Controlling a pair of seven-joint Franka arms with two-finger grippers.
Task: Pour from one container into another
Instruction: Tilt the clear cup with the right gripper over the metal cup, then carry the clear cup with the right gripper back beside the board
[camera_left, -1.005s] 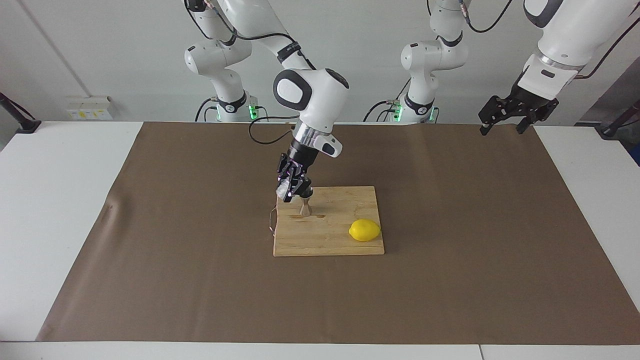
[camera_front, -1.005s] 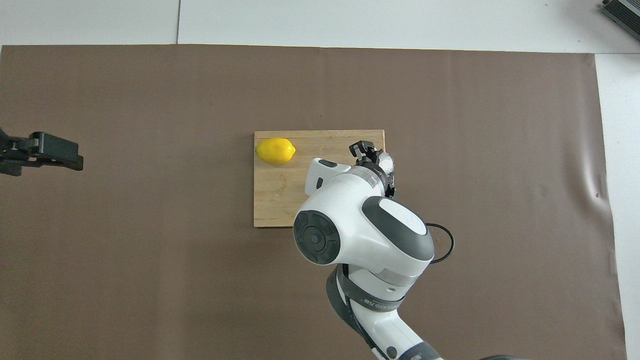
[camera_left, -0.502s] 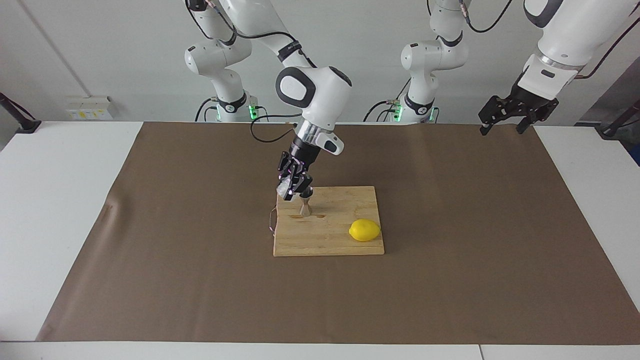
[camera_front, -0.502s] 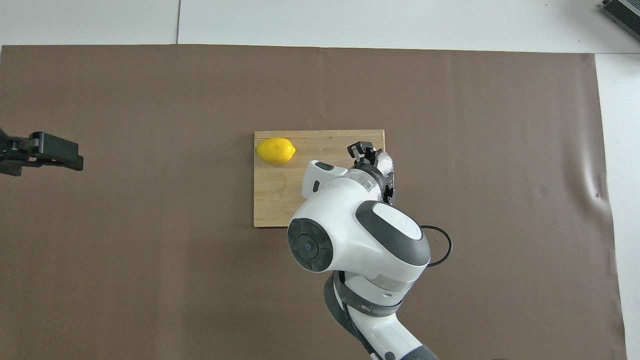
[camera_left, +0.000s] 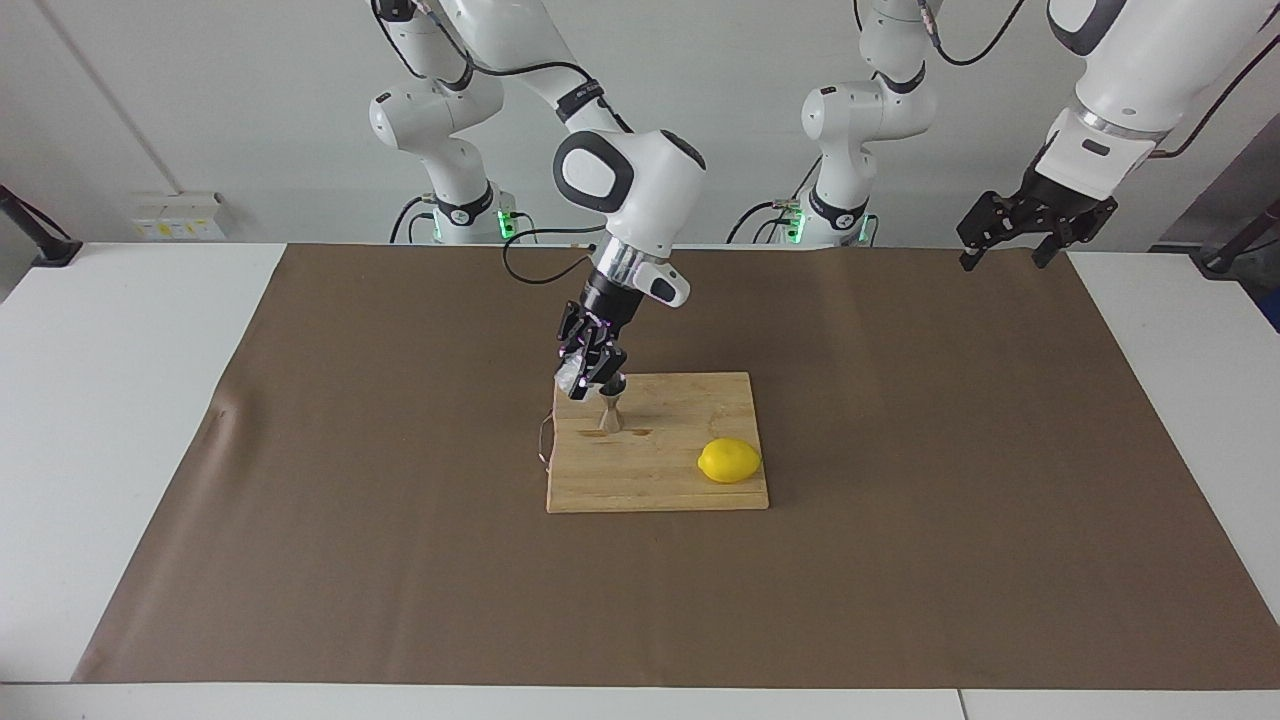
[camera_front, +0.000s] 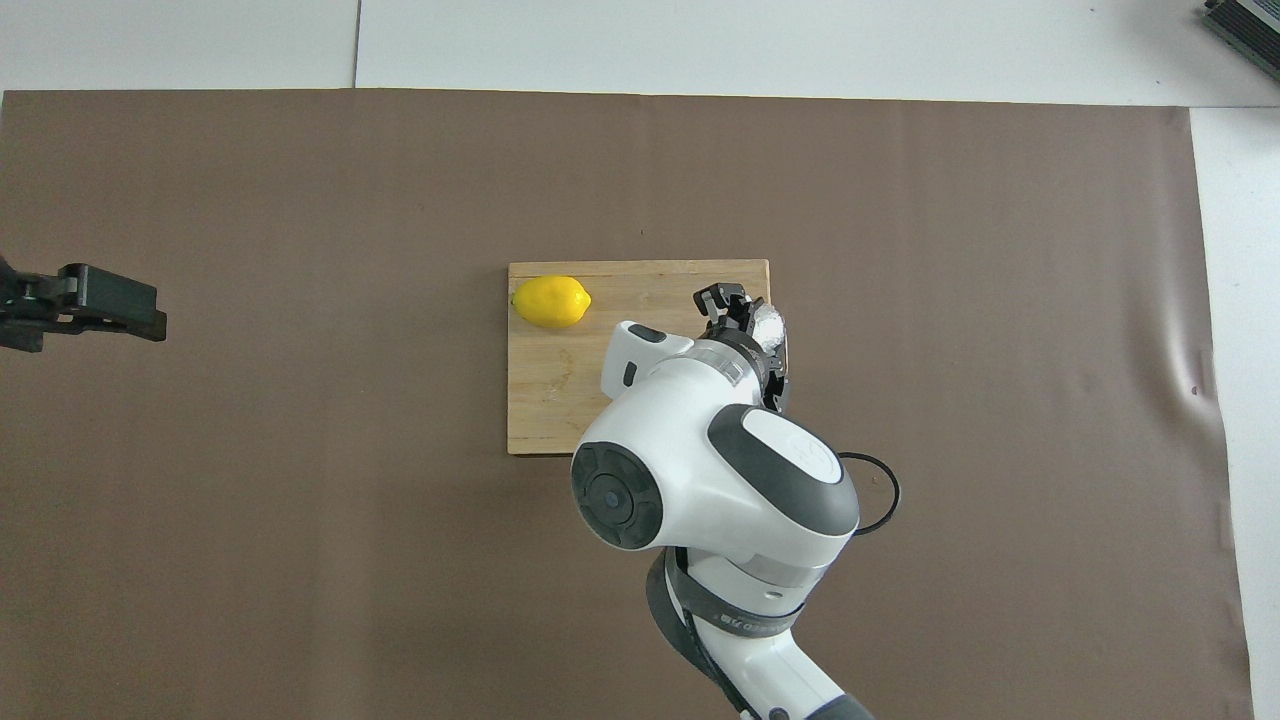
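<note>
Nearest the robots, the right arm leans out over the brown mat (camera_left: 900, 450) on the desk (camera_left: 120, 400), and the right gripper (camera_left: 588, 382) hangs over the robot-side corner of the wooden cutting board (camera_left: 660, 470), toward the right arm's end of the desk. Its jaws are closed on the clear crinkled cup (camera_left: 571, 379), which sits tilted between them, raised off the board, showing as a whitish patch at the gripper's tip in the overhead view (camera_front: 771, 322). Just below and beside the cup, the steel jigger (camera_left: 610, 412) stands upright on the board, its mouth close under the jaws; whether cup and jigger touch cannot be told. Farther from the robots, a yellow lemon (camera_left: 729, 460) lies on the same board at the corner toward the left arm's end, well apart from the jigger. The left arm waits off at its own end of the desk, the left gripper (camera_left: 1008, 252) raised above the mat's edge with its jaws spread wide and holding nothing.
</note>
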